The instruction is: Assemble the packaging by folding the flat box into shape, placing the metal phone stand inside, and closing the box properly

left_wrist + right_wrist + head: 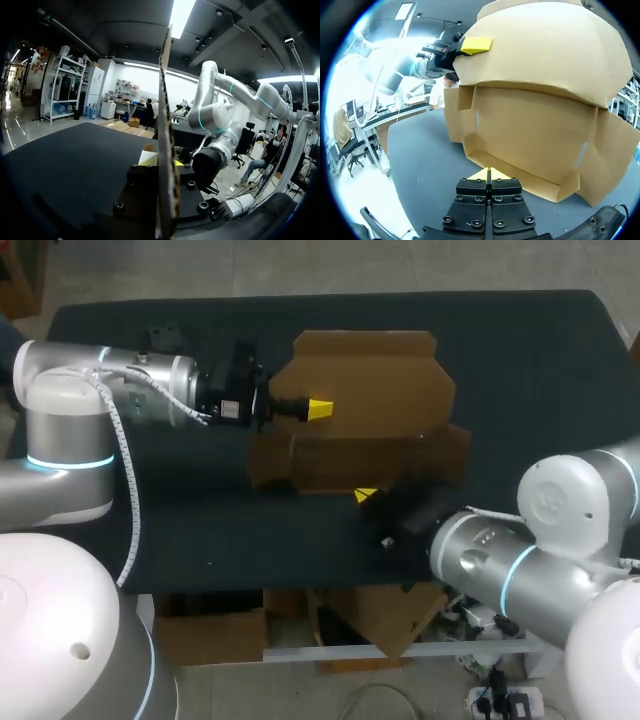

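Head view: a brown cardboard box (360, 370), partly folded, sits at the middle of the dark table (520, 360). Its large panel is on the far side, and lower walls and flaps spread toward the near side. The left arm enters from the left. The left gripper (318, 411) is at the left part of the large panel, with one yellow tip showing against the cardboard. The right arm enters from the near right. The right gripper (366, 496) is at the box's near edge, with a yellow tip just touching the cardboard there. A small dark object (165, 337) lies at the far left of the table, well apart from the box.

Left wrist view: the box (165, 100) is seen edge-on as a thin upright sheet. It rises from between the fingers of the left gripper (164, 161), which press on it from both sides and grip it. The table (75, 160) stretches ahead.

Right wrist view: the fingers of the right gripper (489, 173) are pressed together with only a thin seam between them and nothing visibly held. Their yellow tips meet just at the near low wall of the box (535, 130). The box stands ahead of the gripper on the table (420, 165), its large panel leaning overhead. The left gripper (476, 45) grips that panel's left side edge.
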Controlling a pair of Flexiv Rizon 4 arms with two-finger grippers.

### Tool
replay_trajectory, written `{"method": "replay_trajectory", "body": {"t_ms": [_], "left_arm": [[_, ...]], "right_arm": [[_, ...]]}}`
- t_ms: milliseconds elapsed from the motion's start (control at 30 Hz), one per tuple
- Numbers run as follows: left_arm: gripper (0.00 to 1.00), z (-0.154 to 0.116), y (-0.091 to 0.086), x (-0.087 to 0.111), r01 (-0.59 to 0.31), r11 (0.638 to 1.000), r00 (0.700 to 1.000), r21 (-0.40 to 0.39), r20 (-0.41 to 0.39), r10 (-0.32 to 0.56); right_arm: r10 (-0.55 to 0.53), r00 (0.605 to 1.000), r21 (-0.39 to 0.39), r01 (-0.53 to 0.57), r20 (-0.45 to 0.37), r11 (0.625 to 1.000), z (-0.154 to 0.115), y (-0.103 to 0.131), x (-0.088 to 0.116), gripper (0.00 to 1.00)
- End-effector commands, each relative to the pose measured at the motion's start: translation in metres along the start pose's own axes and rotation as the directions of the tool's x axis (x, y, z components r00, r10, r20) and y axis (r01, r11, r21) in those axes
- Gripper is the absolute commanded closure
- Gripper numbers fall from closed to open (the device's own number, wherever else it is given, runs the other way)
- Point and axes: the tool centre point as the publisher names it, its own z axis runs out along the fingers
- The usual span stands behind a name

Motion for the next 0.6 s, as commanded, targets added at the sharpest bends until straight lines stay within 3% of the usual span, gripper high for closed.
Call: {"method": "replay_trajectory", "body": {"t_ms": [33,600], "left_arm": [[1.0,0.001,0.005,-0.001,0.0,1.0,1.0,0.0,0.001,0.0],[1.0,0.001,0.005,-0.001,0.0,1.0,1.0,0.0,0.001,0.0]], "right_arm": [[0.001,1.0,0.0,-0.001,-0.026,1.0,-0.028,0.003,-0.005,1.0],[-0.019,0.995,0.029,0.022,-0.093,0.999,-0.083,-0.009,-0.019,1.0]]}}
